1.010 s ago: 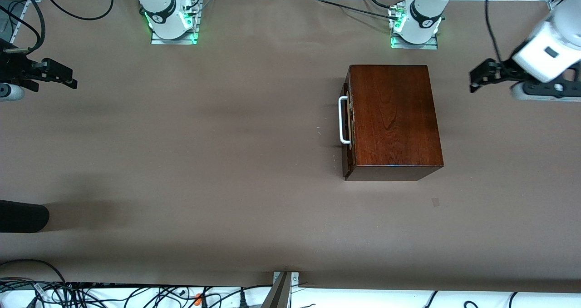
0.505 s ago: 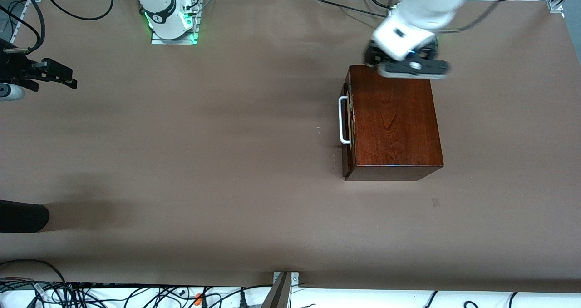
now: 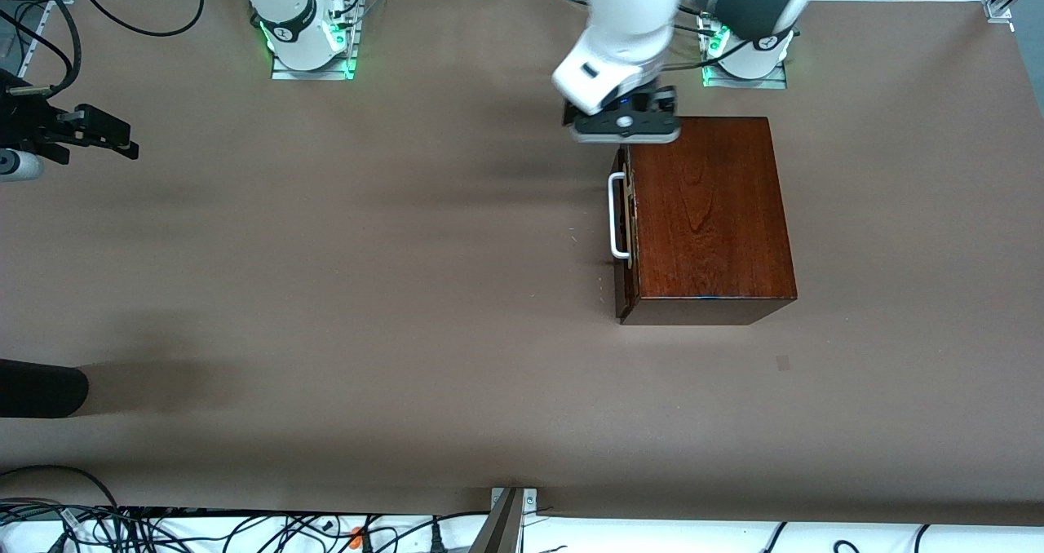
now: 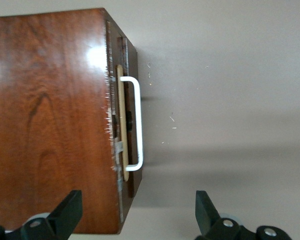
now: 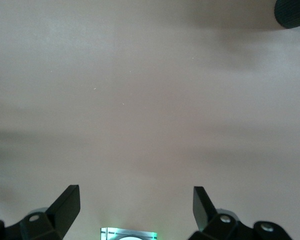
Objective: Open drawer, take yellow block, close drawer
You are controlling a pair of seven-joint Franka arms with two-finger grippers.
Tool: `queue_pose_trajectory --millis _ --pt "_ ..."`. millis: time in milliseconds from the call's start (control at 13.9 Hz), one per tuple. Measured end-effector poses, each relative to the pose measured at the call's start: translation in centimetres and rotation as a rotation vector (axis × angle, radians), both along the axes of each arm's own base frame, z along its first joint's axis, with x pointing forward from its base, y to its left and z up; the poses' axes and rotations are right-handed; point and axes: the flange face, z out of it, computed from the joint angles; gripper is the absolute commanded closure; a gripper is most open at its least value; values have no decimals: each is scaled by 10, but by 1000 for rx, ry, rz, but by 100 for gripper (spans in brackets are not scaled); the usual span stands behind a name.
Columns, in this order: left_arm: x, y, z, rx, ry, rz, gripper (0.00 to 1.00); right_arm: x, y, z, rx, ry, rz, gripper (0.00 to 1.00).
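Observation:
The glossy mahogany box stands toward the left arm's end of the table. Its drawer is pushed in, with the white bar handle facing the right arm's end. My left gripper hangs open over the box's corner by the drawer front, the corner farther from the front camera. In the left wrist view the box and handle lie ahead of the open left gripper, which holds nothing. My right gripper waits open at the right arm's end, over bare table. The yellow block is hidden.
The arms' bases stand along the table's edge farthest from the front camera. A black rounded object pokes in at the right arm's end, nearer the front camera. Cables lie past the near edge.
My left arm has swung in from the left arm's end of the table, across the box's top, to the corner by the drawer front. The right arm and the box are unmoved.

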Motion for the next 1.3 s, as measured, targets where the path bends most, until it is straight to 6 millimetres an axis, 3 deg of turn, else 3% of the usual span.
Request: queue_pose_trajectory --millis 216,577,1298 --pt "3 -18 -44 37 9 -23 0 0 0 0 0 0 0 0" --pt "18 -17 -103 119 26 -35 0 0 0 0 0 0 0 0" --pt "19 -20 -176 172 40 -48 0 0 0 0 0 0 0 0"
